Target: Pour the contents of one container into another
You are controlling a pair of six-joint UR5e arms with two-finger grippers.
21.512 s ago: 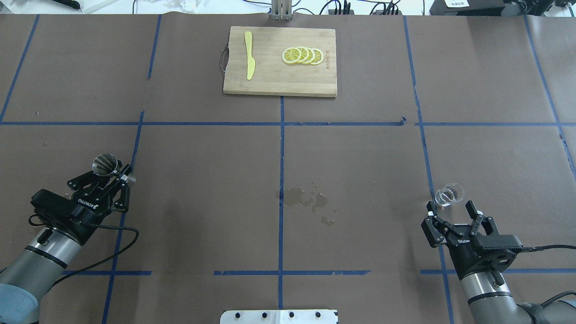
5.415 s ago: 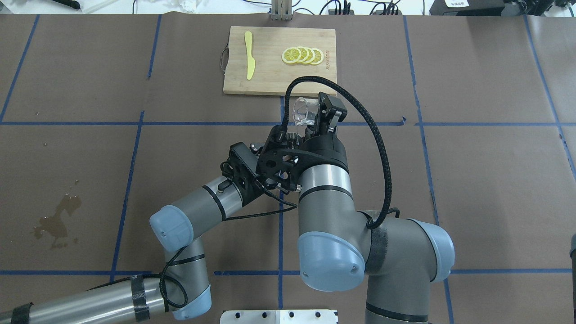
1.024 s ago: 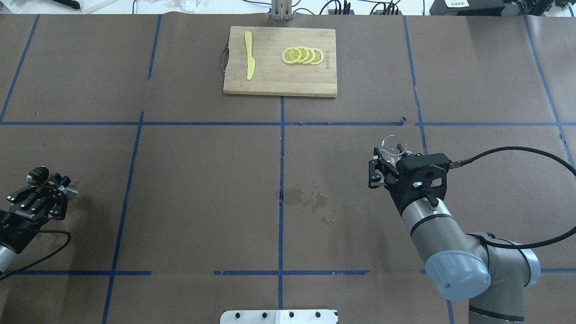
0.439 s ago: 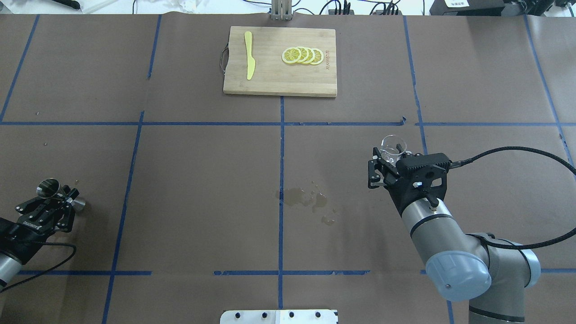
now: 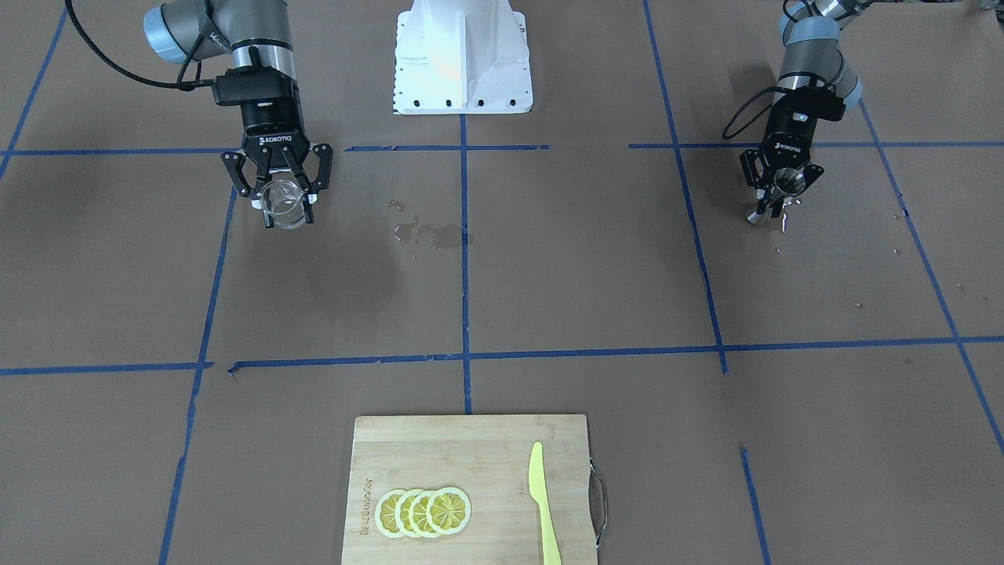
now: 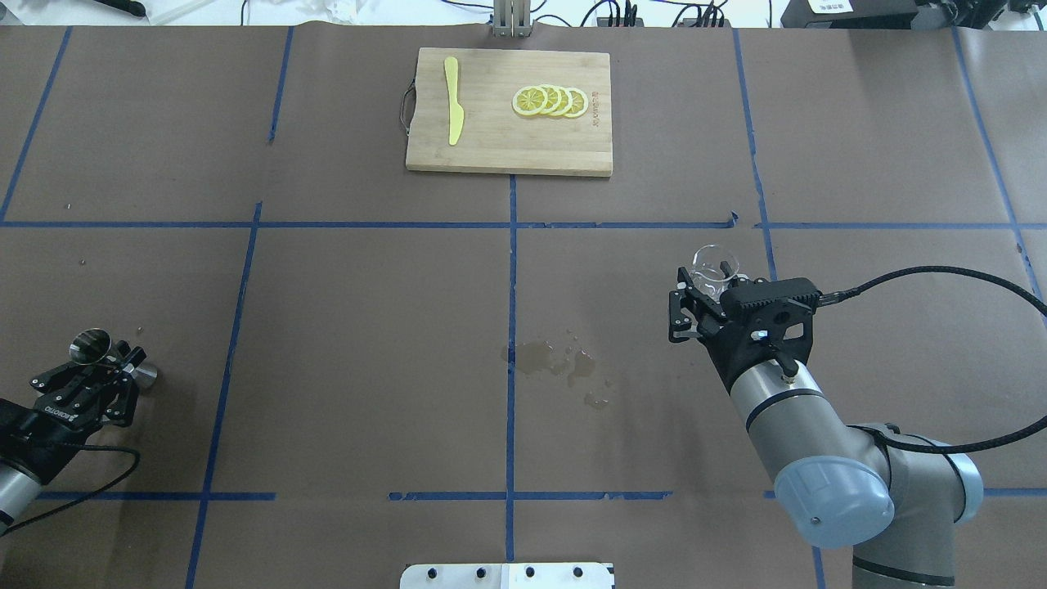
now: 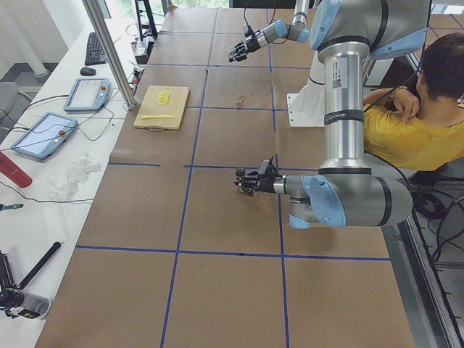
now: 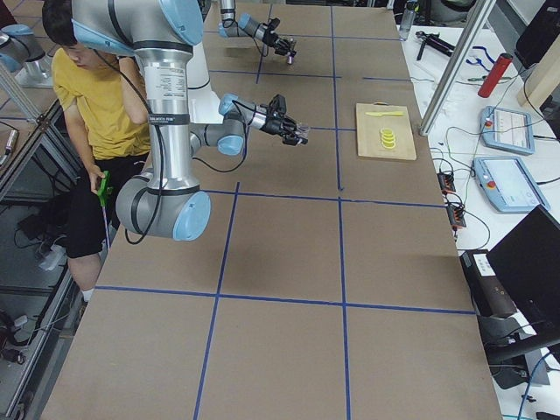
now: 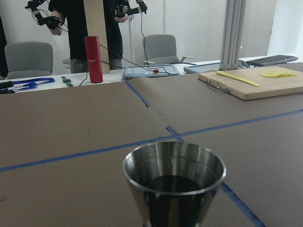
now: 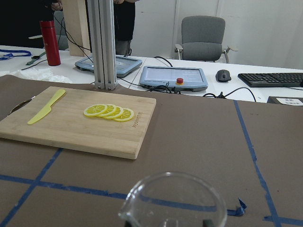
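Note:
The steel jigger [image 6: 90, 346] stands upright at the table's left edge, my left gripper [image 6: 121, 360] shut around its narrow waist. In the left wrist view the jigger [image 9: 174, 182] fills the foreground with a dark bottom in its upper cone. The clear glass cup [image 6: 715, 260] is upright and looks empty, held right of centre with my right gripper [image 6: 710, 280] shut on its sides. From the front, the cup [image 5: 284, 210] sits between the right fingers and the jigger [image 5: 788, 180] is far off at the other side. The cup's rim shows in the right wrist view.
A wooden cutting board [image 6: 507, 147] with lemon slices [image 6: 550, 101] and a yellow knife [image 6: 452, 100] lies at the far centre. A wet spill [image 6: 556, 360] marks the table's middle. Small drops [image 5: 784, 227] lie by the jigger. A person in yellow [image 7: 406, 130] sits behind the robot.
Over the last second my left gripper has carried the jigger a little nearer the robot and slightly rightward. The right arm with the cup is still. Both had met at the centre earlier.

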